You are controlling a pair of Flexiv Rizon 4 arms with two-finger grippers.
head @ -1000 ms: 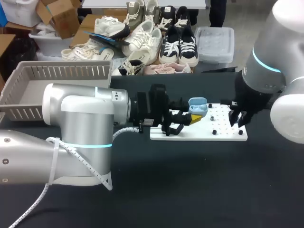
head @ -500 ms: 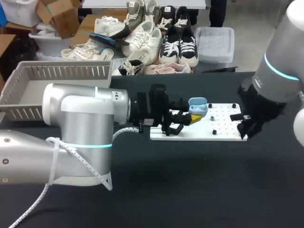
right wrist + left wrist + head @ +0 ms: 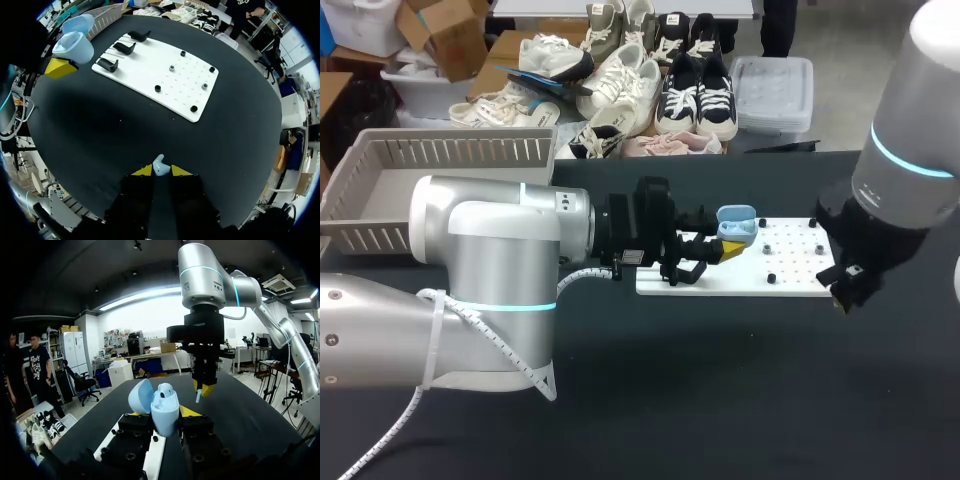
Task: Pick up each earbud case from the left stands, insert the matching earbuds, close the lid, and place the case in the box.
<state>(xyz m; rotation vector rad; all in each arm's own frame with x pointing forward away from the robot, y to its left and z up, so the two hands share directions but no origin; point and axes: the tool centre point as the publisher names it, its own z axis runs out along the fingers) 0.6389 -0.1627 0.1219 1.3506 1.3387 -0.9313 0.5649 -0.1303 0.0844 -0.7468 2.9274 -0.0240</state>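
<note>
The light-blue earbud case (image 3: 736,222), its lid open and facing up at the middle of the head view, is pinched by the left gripper (image 3: 724,248) above the white board (image 3: 750,282), likely so the right gripper (image 3: 844,290) at centre right, clamped on a matching earbud (image 3: 159,164), can seat it.

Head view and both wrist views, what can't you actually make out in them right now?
- Head view: the earbud is hidden by the right gripper's own body.
- Head view: the left gripper covers the stands on the board.
- Left wrist view: the case's front wall hides its pockets, so how many are filled is unclear.
- Right wrist view: the box is cut off by the black rim.
</note>
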